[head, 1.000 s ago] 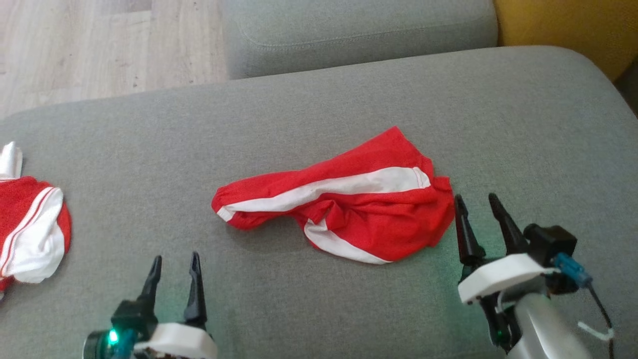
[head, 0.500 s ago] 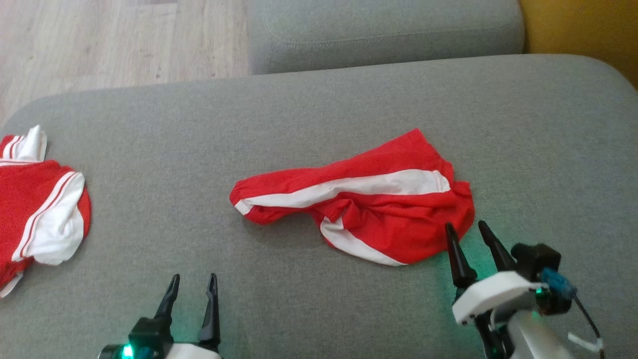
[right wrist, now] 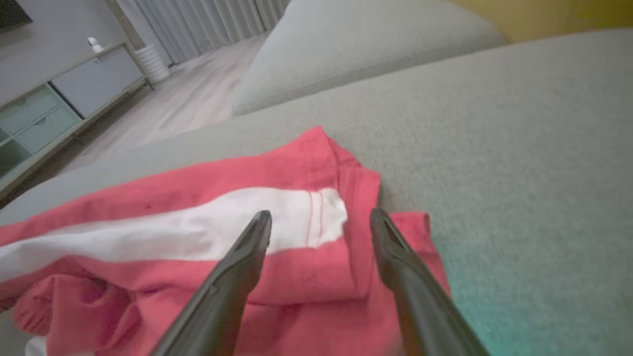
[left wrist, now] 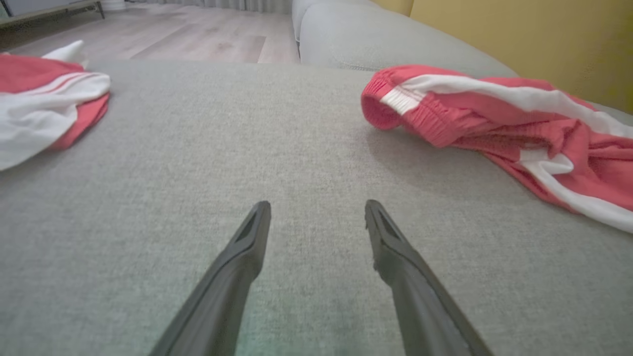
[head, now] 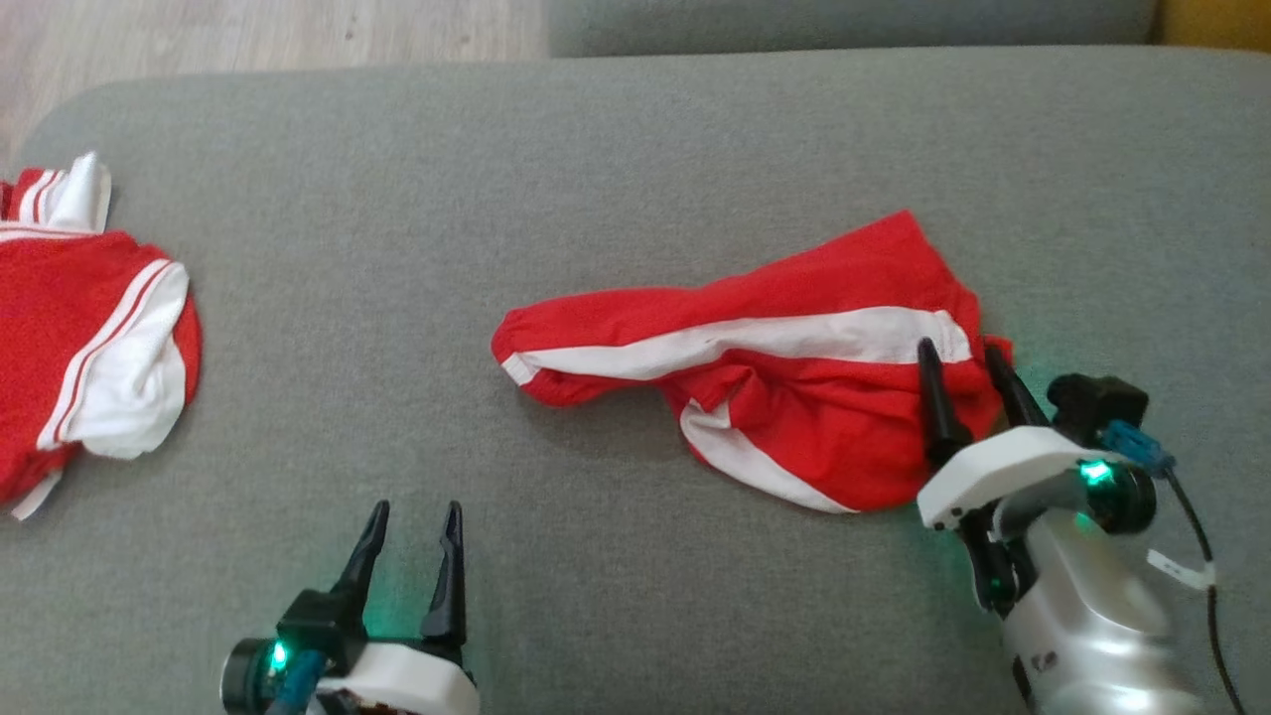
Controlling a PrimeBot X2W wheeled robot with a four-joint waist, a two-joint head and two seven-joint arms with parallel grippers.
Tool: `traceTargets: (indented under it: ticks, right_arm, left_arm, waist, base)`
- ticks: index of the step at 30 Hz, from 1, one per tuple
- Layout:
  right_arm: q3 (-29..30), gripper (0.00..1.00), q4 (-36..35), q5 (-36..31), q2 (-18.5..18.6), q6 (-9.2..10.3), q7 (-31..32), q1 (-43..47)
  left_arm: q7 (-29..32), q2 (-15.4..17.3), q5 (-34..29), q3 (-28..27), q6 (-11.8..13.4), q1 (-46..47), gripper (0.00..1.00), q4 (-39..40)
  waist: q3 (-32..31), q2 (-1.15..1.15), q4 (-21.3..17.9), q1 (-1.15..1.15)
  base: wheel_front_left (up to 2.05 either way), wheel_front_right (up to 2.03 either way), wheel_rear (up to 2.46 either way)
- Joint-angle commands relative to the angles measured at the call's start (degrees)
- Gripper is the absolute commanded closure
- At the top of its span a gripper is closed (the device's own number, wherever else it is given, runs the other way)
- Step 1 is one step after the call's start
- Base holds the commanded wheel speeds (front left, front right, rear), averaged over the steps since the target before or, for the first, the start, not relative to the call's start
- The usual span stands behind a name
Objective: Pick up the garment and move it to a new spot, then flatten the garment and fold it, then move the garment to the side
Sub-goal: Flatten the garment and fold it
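Grey woven cushion (head: 635, 149) underneath everything, broad and flat. Crumpled and unfolded right of centre on it, red garment (head: 814, 417) with white stripes, elastic waistband end pointing left. Heaped at the cushion's left edge, well apart from the first piece, a second red-and-white cloth (head: 89, 328). Over the garment's right end, right gripper (head: 959, 348), fingers spread wide, one above the white stripe, the other by the hem; grips nothing, contact with the fabric unclear. Low at the near side, left gripper (head: 417, 508), fingers apart and empty, above bare cushion, well left of the garment.
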State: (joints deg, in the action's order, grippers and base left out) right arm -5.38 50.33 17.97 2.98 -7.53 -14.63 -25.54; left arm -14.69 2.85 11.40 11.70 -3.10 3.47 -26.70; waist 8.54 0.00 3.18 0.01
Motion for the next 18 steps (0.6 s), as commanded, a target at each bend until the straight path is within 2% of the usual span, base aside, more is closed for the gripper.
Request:
traceTargets:
  ticks: [1, 18]
  right_arm:
    - [-1.17, 0.00, -0.83, 0.75, 0.09, 0.04, -0.37, -2.81]
    - [-8.59, 0.00, -1.45, 10.94, 1.37, 0.04, -0.37, -3.83]
  left_arm:
    - [-0.30, 0.03, 0.54, -0.88, -0.37, 2.27, 0.00, 1.04]
    - [-0.30, 0.03, 1.04, -0.10, -0.52, 4.73, 0.00, 0.68]
  waist:
    - [0.84, 0.00, 0.64, -0.01]
    - [3.20, 0.00, 1.04, -0.01]
  base:
    - [0.00, 0.00, 0.00]
    - [0.00, 0.00, 0.00]
